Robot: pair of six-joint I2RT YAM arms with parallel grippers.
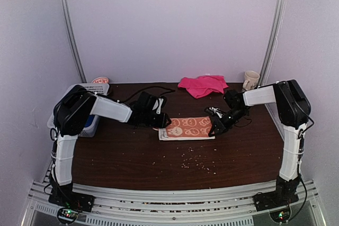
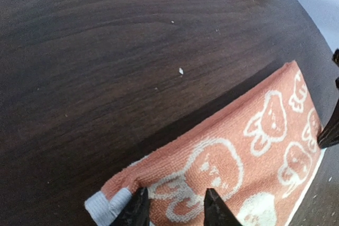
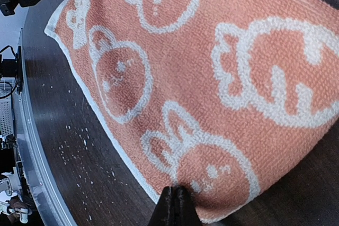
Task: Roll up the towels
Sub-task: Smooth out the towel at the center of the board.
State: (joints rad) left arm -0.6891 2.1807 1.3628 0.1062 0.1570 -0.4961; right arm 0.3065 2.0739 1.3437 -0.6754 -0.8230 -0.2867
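The orange towel with a cream cartoon pattern lies folded flat at the table's middle. My left gripper is at its left end. In the left wrist view the gripper is open, its fingertips resting on the orange towel beside the white loop. My right gripper is at the right end. In the right wrist view it is shut, pinching the orange towel near its front corner, which is puckered and slightly raised. The pink towel lies crumpled at the back.
A white lattice basket stands at the left edge behind my left arm. A cream mug stands at the back right. Pale crumbs are scattered on the dark wooden table in front of the towel.
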